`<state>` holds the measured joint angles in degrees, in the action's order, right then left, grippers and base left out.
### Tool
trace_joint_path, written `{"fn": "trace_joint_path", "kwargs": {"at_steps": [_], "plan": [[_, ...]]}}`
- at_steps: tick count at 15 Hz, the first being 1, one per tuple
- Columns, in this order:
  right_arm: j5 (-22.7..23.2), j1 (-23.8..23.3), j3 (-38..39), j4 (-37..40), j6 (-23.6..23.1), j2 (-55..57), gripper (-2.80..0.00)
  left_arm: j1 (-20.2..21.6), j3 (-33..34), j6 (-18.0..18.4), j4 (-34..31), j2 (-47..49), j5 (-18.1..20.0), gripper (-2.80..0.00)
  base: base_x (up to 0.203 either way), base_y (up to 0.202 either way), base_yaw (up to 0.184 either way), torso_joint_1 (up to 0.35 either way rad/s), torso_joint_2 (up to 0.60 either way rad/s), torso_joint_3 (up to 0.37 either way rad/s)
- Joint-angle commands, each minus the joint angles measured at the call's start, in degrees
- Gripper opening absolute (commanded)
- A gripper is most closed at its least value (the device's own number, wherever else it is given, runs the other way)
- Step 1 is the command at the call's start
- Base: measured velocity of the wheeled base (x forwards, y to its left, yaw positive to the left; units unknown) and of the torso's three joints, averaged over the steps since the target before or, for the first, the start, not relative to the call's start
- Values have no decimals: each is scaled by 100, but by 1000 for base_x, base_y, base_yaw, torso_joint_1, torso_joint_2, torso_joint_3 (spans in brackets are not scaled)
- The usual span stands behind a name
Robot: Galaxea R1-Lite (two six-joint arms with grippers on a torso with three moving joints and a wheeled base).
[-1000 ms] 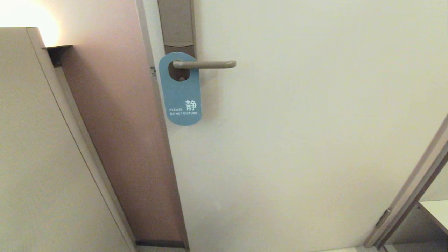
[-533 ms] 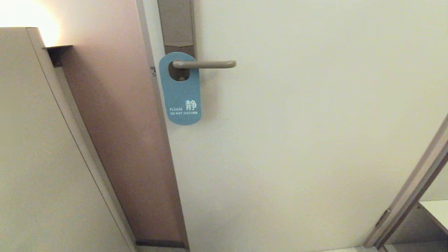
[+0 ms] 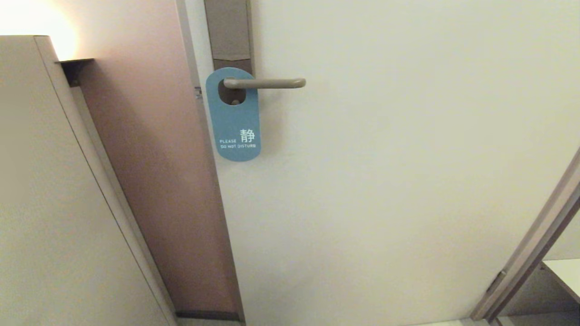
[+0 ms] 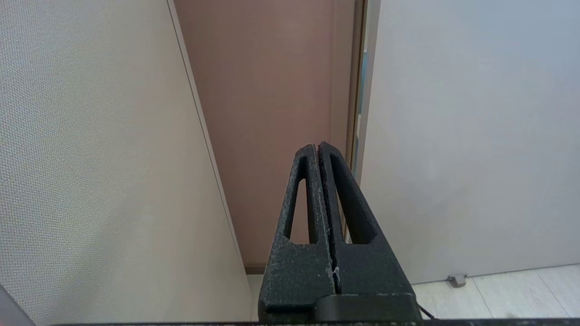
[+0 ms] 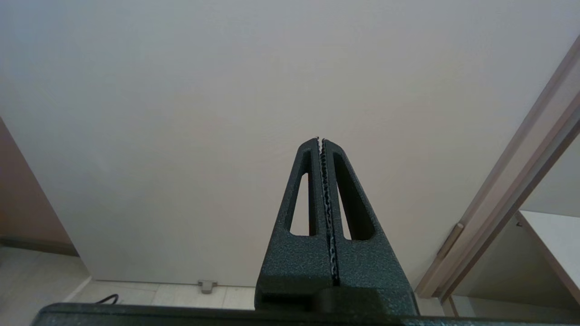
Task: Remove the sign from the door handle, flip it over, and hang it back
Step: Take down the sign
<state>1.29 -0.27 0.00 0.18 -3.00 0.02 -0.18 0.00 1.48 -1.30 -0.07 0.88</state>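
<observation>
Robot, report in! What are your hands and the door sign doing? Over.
Left gripper shut, right gripper shut, both low. Sign on door handle, blue face out. Nothing blocking.

pale tiled floor (image 5: 181,294), small grey doorstop (image 5: 206,285), perhaps a cable (image 5: 106,299)

Plate (image 3: 228,29) top — cut off

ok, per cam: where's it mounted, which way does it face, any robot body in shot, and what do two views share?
Head: on the robot's head, facing the door; shows the blue sign hung on the door handle; no robot body in shot.
Left wrist: behind the left claw, shut, facing the door edge and brown wall.
Right wrist: behind the right claw, shut, facing the bare door low down.
Shared: both wrist views show the floor door stop.
</observation>
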Motion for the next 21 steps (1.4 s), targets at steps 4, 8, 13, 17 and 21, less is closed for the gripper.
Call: {"fn": "trace_joint_path", "kwargs": {"at_steps": [4, 8, 13, 17, 21], "plan": [[3, -6, 0, -1, -4, -2, -280, 1, 0, 2, -2, 7, 0, -280, 0, 0, 0, 0, 0, 0], [3, 0, 0, -1, -8, -2, -280, 1, 0, 2, -2, 7, 0, -280, 0, 0, 0, 0, 0, 0], [3, 0, 0, -1, -8, -2, -280, 1, 0, 2, -2, 7, 0, -280, 0, 0, 0, 0, 0, 0], [3, 0, 0, -1, -8, -2, -280, 1, 0, 2, -2, 7, 0, -280, 0, 0, 0, 0, 0, 0], [3, 0, 0, -1, -8, -2, -280, 1, 0, 2, -2, 7, 0, -280, 0, 0, 0, 0, 0, 0]]}}
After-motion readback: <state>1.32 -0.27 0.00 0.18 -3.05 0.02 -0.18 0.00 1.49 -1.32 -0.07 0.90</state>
